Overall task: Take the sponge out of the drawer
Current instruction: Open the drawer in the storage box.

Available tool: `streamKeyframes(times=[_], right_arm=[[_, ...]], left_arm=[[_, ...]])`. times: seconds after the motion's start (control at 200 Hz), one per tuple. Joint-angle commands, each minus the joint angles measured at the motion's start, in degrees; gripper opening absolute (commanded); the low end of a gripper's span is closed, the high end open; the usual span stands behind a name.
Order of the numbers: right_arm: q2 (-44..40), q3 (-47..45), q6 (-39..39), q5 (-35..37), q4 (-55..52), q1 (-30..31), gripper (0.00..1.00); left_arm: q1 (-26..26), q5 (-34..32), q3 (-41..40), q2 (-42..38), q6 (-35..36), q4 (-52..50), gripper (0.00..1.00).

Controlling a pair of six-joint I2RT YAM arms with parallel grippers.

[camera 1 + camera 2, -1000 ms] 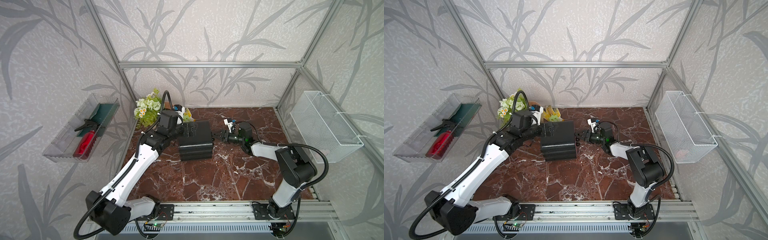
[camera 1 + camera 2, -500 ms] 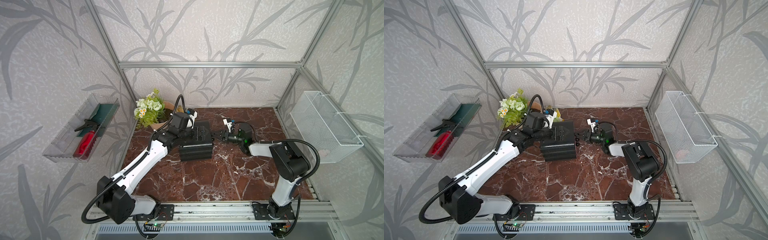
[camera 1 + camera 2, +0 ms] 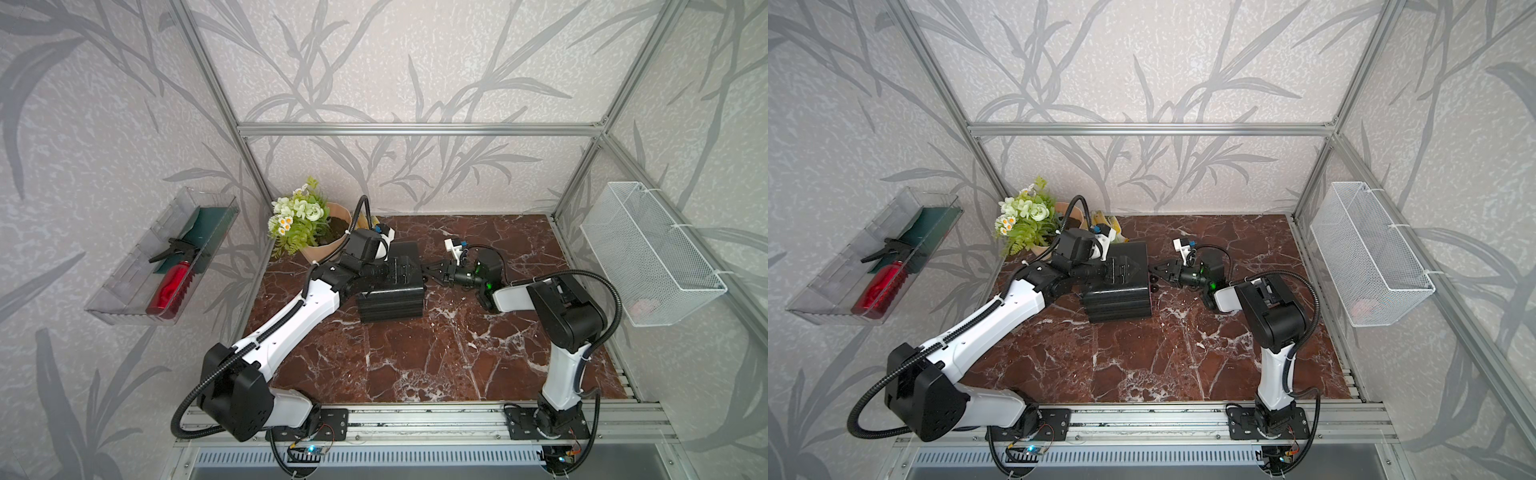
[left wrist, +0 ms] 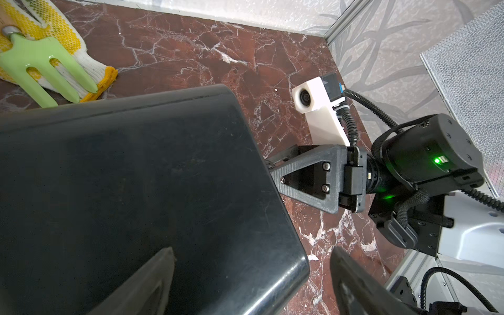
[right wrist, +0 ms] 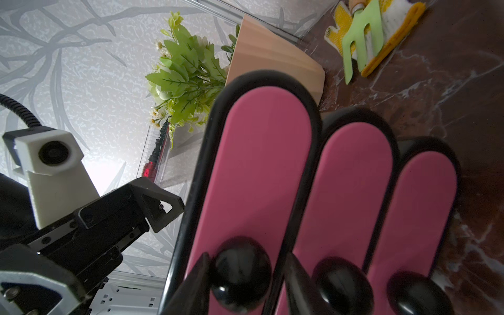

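**Top views.** Drawer cabinet (image 3: pixel 390 305): black, on the marble surface (image 3: pixel 415 365). Its long axis runs from left to right, and its drawer faces are turned to the right arm. Left fingers (image 3: pixel 1127 266) lie over its top. Right fingers (image 3: pixel 1160 272) reach its face.

**Left wrist.** I see the left fingers (image 4: pixel 152 283) spread wide, released, astride the cabinet's top edge.

**Right wrist.** Three pink drawer fronts (image 5: pixel 267 163). The right fingers (image 5: pixel 297 289) flank the knob (image 5: pixel 240 270) of the front farthest from the surface. I cannot tell whether they pinch it. Sponge: hidden.
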Motion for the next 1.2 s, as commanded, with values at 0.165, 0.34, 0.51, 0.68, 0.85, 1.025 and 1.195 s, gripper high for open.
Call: streamKeyframes(times=[0.165,0.34,0.51,0.68,0.85,1.025,1.195], right_arm=[[2.6,0.1,3.2,-1.3,6.3,0.2,0.26],[1.2,-2.2,1.8,-0.3,5.2,-1.3,0.22],[-2.7,-5.4,-3.3,1.0,-1.6,-5.1,0.18],[-7.8,-7.7,-9.0,1.1,-9.9,-9.4,0.18],[-11.1,-9.3,-12.4,1.2,-14.7,-12.9,0.18],[-13.3,-9.8,-14.6,1.2,-17.9,-15.4,0.18],[-14.4,-9.7,-17.7,1.7,-23.2,-16.9,0.17]], left_arm=[[0.3,0.6,-1.6,1.5,-0.8,2.1,0.89],[0.8,-0.2,-2.4,1.2,-1.2,2.5,0.89],[1.7,-0.2,-3.2,1.1,-1.4,2.9,0.89],[2.3,-0.3,-3.6,1.1,-1.4,3.1,0.89],[2.7,-0.3,-3.7,1.3,-1.4,3.1,0.89],[2.9,-0.2,-3.6,1.7,-1.3,3.4,0.88],[2.9,-0.1,-3.5,1.8,-1.1,3.4,0.89]])
